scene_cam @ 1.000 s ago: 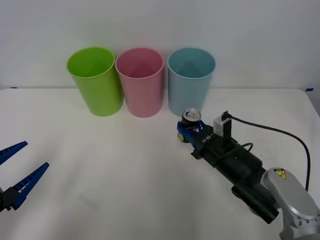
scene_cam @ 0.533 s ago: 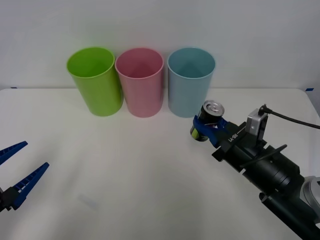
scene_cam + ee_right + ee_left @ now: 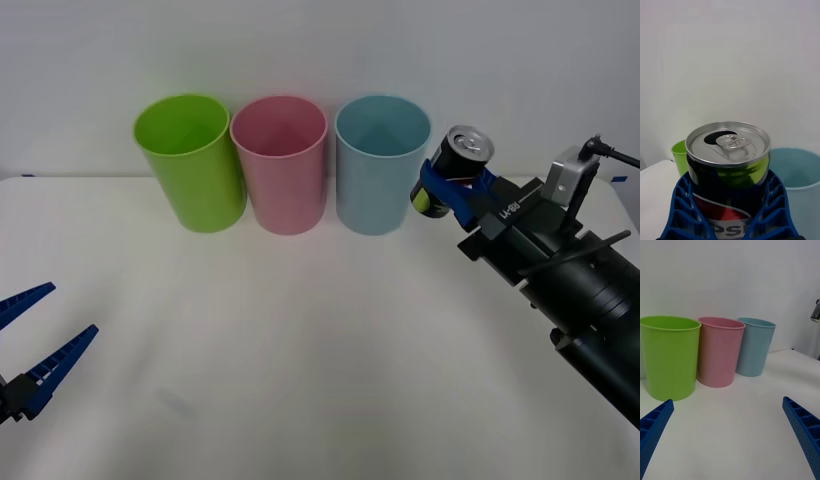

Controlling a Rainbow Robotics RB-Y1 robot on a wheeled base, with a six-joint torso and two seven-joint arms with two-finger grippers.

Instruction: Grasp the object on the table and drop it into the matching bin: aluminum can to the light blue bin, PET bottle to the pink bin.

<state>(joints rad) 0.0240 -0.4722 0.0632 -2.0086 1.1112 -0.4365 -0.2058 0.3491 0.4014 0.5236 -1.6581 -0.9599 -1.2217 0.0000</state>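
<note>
From the front, the right gripper (image 3: 447, 188) grasps the small dark aluminium can (image 3: 455, 166) aloft beside the tall light blue plastic bin (image 3: 380, 180), the wrist view shows its silver top (image 3: 728, 142) between the ribbed blue fingers (image 3: 685, 210), and the left gripper (image 3: 35, 340) hangs released.

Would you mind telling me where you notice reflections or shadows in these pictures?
Right wrist view: the can, gripped by the right hand, mirrors light along its shiny rim. Front view: soft, faint shadows lie on the table beneath the blue bin and pink bin. Left wrist view: even light, no glare.
</note>
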